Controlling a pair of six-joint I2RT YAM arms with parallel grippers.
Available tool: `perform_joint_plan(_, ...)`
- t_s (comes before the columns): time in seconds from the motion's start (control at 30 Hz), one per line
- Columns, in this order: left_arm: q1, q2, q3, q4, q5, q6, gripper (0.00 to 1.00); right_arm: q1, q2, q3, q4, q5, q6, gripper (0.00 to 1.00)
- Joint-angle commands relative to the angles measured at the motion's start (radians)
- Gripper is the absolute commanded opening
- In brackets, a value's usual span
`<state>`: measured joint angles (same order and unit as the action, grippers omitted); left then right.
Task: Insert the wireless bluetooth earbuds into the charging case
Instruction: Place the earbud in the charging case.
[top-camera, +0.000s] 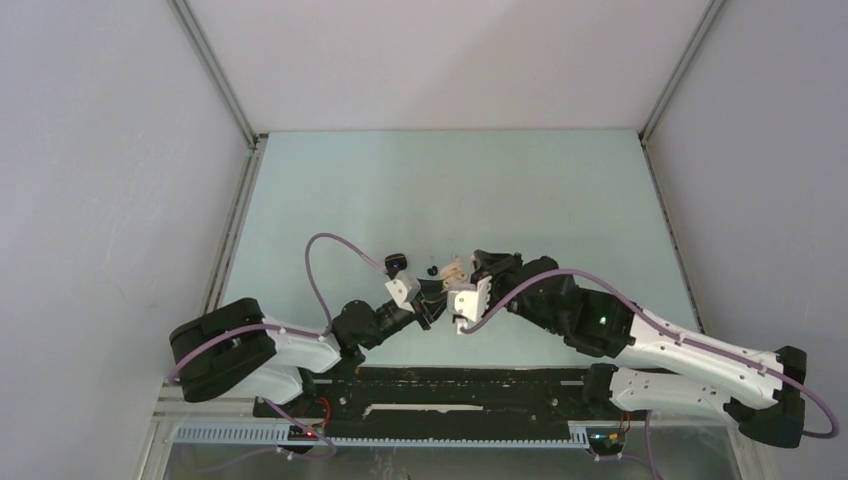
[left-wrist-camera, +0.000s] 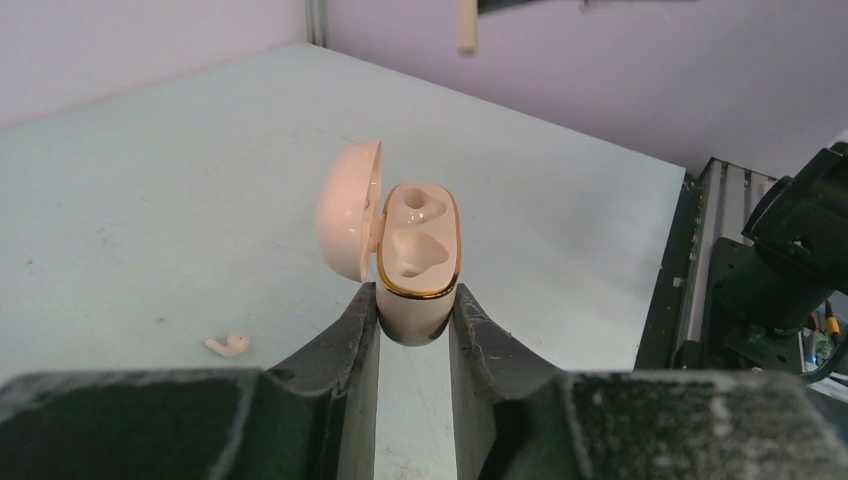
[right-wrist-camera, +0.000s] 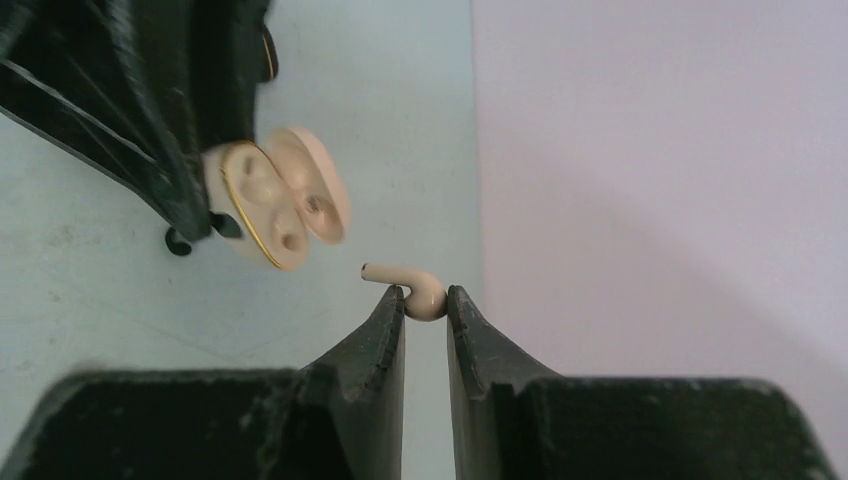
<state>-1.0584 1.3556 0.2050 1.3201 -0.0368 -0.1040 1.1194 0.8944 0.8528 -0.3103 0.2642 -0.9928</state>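
Between the fingertips of your right gripper (right-wrist-camera: 426, 299), a tiny beige stemmed earbud (right-wrist-camera: 414, 285) is pinched, while your left gripper (left-wrist-camera: 413, 296) clamps the open gold-rimmed beige case (left-wrist-camera: 418, 250).

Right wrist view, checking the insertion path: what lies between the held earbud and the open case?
Nothing. The right wrist view shows an open gap between the earbud and the charging case.

A pale green table (top-camera: 450, 190) fills the centre. Plain grey-white walls (top-camera: 440, 60) close it in at 9, 12 and 3 o'clock. Metal posts (top-camera: 215, 70) slant at 11 and 1. A black rail (top-camera: 500, 385) runs along 6. The light is soft and even.
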Motion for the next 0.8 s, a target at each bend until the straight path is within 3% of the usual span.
perform_joint_plan(0.0,-0.005,-0.041,0.005,0.065,-0.036,0.012,0.00,0.079,0.014,-0.035,0.163,0.041,-0.059,0.00)
perform_joint_plan(0.4,-0.005,-0.086,-0.011,0.067,-0.013,0.032,0.00,0.172,0.050,-0.135,0.360,0.046,-0.134,0.00)
perform_joint_plan(0.77,-0.006,-0.089,-0.008,0.066,0.016,0.028,0.00,0.178,0.068,-0.155,0.376,0.046,-0.174,0.00)
